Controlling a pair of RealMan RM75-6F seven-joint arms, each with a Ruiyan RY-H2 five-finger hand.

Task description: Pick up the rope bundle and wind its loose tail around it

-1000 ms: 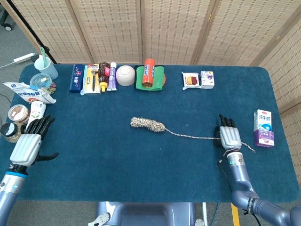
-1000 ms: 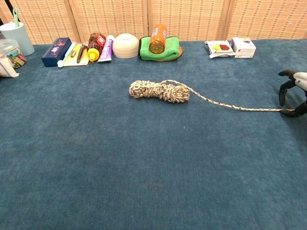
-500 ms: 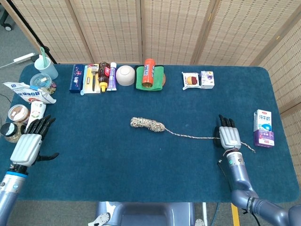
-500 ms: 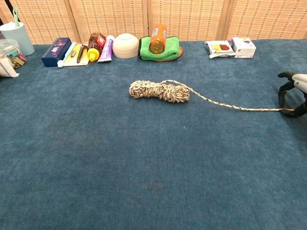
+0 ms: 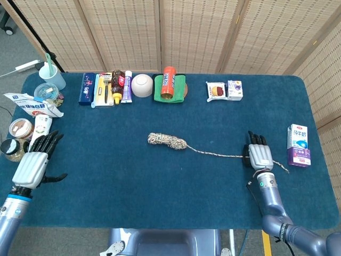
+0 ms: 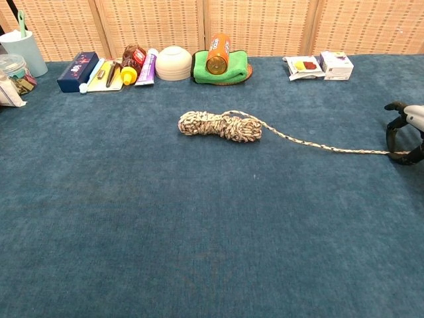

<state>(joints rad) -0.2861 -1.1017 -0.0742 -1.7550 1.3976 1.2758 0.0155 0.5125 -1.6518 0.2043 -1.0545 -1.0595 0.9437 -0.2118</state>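
Observation:
The rope bundle [image 5: 167, 141] [image 6: 220, 125], a short speckled beige coil, lies on the blue table near its middle. Its loose tail [image 5: 218, 154] [image 6: 318, 146] runs right along the cloth and passes under my right hand [image 5: 259, 153] [image 6: 405, 129]. That hand lies palm down over the tail with its index finger and thumb curled together around it; the rope's end shows past its wrist side. A grip on the tail is visible. My left hand [image 5: 33, 162] sits at the table's left edge, fingers spread, holding nothing, far from the bundle.
A purple-and-white carton [image 5: 298, 145] stands just right of my right hand. Along the back edge are a blue box [image 5: 87, 88], a white bowl [image 5: 142, 85], an orange bottle [image 5: 169, 82] on a green cloth and snack packs [image 5: 225, 90]. Jars and a cup [image 5: 51, 74] crowd the left edge.
In the chest view my right hand has edged slightly to the right. The rope bundle, its tail and my left hand lie as before.

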